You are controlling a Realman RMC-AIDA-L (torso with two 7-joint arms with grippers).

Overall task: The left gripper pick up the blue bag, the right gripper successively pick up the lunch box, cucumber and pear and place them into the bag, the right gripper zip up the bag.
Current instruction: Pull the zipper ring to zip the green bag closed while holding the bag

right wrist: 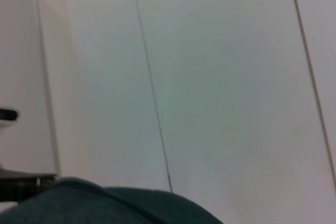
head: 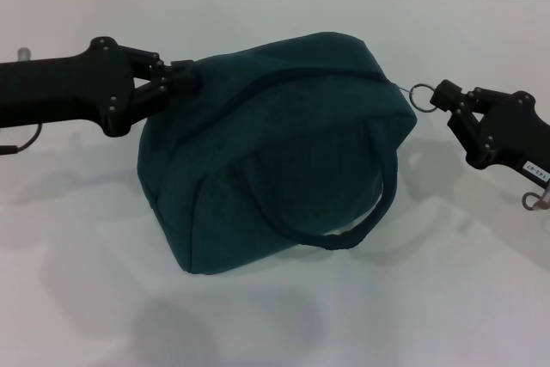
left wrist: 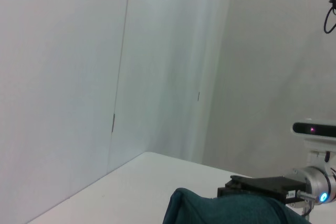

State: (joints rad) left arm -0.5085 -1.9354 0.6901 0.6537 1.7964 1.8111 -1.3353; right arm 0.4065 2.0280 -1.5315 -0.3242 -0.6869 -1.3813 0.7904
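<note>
One white label [head: 534, 168] stood on the right gripper's [head: 442, 97] body. It carried small dark print, too small to be read. No other text, brand or number was legible.

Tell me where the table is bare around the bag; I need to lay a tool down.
Bare table lies in front of the blue bag, and behind it up to the wall. The bag's two ends are crowded: the left end effector grips one, the right end effector is at the zipper ring.
</note>
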